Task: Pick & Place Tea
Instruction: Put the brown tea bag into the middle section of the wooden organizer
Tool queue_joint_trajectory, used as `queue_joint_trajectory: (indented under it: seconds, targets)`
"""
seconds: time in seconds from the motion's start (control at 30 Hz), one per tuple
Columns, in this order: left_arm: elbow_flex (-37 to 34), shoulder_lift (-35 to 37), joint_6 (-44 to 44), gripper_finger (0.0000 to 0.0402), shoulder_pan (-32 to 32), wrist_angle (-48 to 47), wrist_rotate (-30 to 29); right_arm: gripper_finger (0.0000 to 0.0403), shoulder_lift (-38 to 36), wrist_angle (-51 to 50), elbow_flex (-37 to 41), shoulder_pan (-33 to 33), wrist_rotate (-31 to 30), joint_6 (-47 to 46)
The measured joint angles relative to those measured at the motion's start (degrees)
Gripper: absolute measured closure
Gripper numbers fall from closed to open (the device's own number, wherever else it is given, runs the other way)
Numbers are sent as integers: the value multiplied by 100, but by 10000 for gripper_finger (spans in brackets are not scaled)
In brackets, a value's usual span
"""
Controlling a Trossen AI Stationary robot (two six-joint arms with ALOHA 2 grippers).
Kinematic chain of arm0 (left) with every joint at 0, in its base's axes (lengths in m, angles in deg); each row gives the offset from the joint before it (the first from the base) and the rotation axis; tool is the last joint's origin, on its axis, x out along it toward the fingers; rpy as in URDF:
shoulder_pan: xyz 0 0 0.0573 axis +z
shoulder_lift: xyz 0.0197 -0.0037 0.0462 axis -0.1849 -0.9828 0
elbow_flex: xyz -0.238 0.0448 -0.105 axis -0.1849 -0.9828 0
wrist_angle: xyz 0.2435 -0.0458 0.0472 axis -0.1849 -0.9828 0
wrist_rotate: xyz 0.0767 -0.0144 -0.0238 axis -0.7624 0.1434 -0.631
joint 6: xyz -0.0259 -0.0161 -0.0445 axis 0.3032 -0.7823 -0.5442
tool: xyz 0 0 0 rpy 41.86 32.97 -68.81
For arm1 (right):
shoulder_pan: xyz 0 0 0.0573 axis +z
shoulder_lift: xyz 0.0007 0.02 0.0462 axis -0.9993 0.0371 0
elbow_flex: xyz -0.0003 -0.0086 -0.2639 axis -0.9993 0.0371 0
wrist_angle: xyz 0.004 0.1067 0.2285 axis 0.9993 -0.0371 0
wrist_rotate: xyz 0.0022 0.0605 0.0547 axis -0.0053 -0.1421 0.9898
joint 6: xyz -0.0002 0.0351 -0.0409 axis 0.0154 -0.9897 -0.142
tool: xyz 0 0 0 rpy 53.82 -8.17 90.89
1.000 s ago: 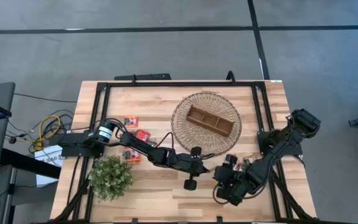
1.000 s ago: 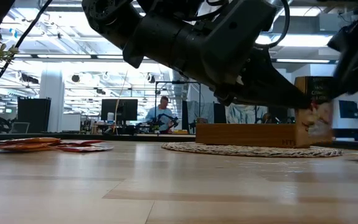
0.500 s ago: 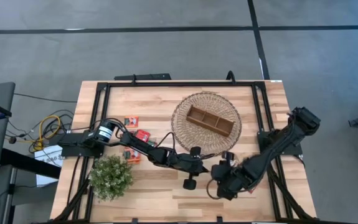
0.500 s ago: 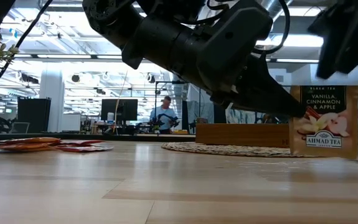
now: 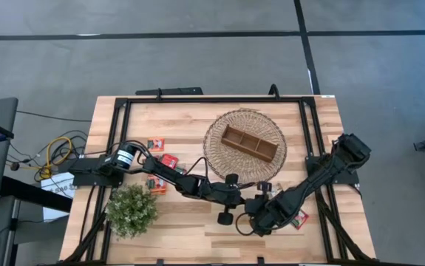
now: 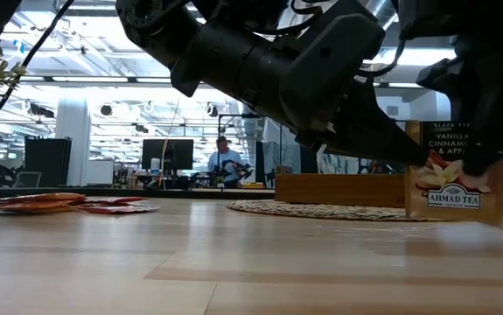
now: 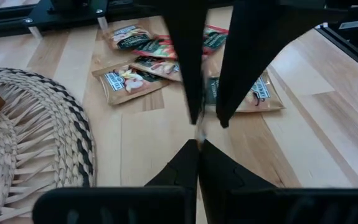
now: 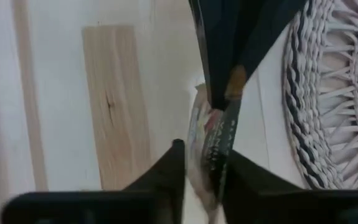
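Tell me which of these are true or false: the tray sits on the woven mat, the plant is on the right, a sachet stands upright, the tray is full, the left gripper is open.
1. The wooden tray sits on the woven mat. True.
2. The potted plant is on the right. False: it stands beside the left arm.
3. A tea sachet stands upright where the left gripper and right gripper meet. True.
4. The tray is full. False: no sachets show inside.
5. The left gripper is open. False: it is shut on the sachet's edge.
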Motion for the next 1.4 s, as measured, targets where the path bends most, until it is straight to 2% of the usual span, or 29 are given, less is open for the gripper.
queue_joint_trajectory:
  seconds: [0.07, 0.17, 0.27, 0.37, 0.47, 0.57, 0.7, 0.83, 1.0, 1.13, 1.27, 1.4]
  targets:
    - [0, 0, -1, 401, 0, 13, -16, 384, -1, 3, 0, -2, -9, -36]
    - [4, 44, 64, 397, -4, -93, -27, 394, -86, -38, -3, -1, 9, -151]
    - [2, 346, 319, 371, 0, -833, -77, 399, -307, -364, -4, -3, -5, -345]
    - [2, 882, 411, 329, 0, -1791, -491, 400, -677, -748, -7, -7, -185, -498]
    - [4, 1483, 175, 291, -13, -2967, -1048, 402, -1248, -1102, -7, -181, -506, -537]
    - [-134, 1898, -73, 274, -53, -3729, -1132, 402, -1822, -1281, -7, -592, -886, -280]
    - [-1011, 2371, -141, 277, -258, -3142, -1101, 402, -2284, -1313, 11, -1540, -935, 717]
    - [-2051, 2619, -124, 292, -401, -1473, -1111, 402, -2294, -1141, 13, -2751, -876, 2004]
    - [-2921, 2744, -20, 306, -534, 107, -1197, 402, -2002, -584, 12, -4134, -142, 3156]
    - [-3052, 2753, -25, 310, -620, 210, -1262, 403, -1816, -402, 46, -4786, 290, 3670]
    - [-3053, 2754, -32, 310, -724, 78, -1303, 403, -1921, 266, 569, -5078, 895, 3957]
    - [-3058, 2754, -133, 310, -804, 79, -1365, 403, -2043, 577, 1047, -5257, 943, 4022]
